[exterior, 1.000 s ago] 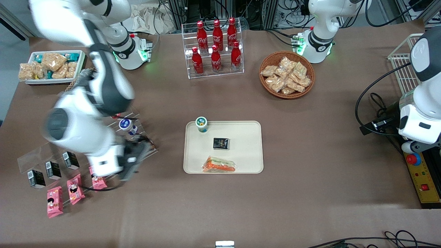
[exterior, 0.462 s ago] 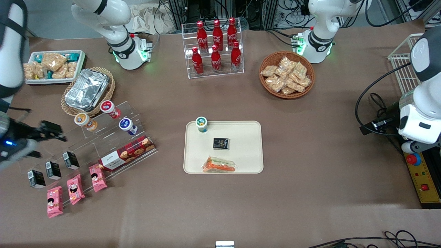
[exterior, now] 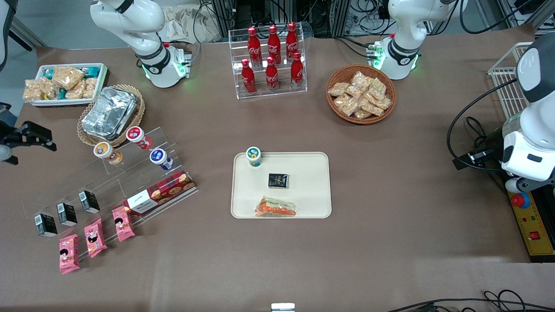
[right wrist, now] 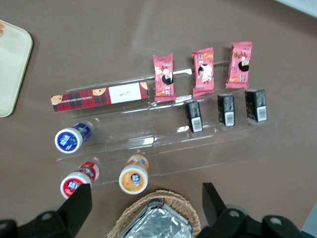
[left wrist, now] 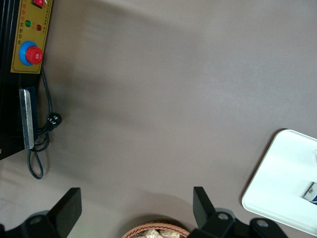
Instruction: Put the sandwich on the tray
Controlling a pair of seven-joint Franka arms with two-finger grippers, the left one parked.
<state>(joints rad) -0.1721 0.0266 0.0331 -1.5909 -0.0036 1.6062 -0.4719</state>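
Note:
The sandwich (exterior: 275, 207), a clear-wrapped wedge with orange and green filling, lies on the cream tray (exterior: 312, 190), at the tray's edge nearest the front camera. Nothing touches it. My gripper (exterior: 43, 138) is high up at the working arm's end of the table, well away from the tray. In the right wrist view the gripper (right wrist: 146, 208) is open and empty, its fingers (right wrist: 79, 206) wide apart above a foil container in a wicker basket (right wrist: 156, 220). A corner of the tray (right wrist: 12, 69) shows there, and another corner shows in the left wrist view (left wrist: 282, 178).
A small cup (exterior: 254, 156) and a black packet (exterior: 278, 180) also sit on the tray. A clear stepped stand (exterior: 130, 173) holds cups, a cookie box, black cartons and pink packets. A cola bottle rack (exterior: 271, 60), a snack basket (exterior: 361, 94) and a white snack tray (exterior: 65, 84) stand farther back.
My arm has swung away from the stepped stand to the working arm's end of the table, uncovering the stand and foil basket. The sandwich has stayed on the tray.

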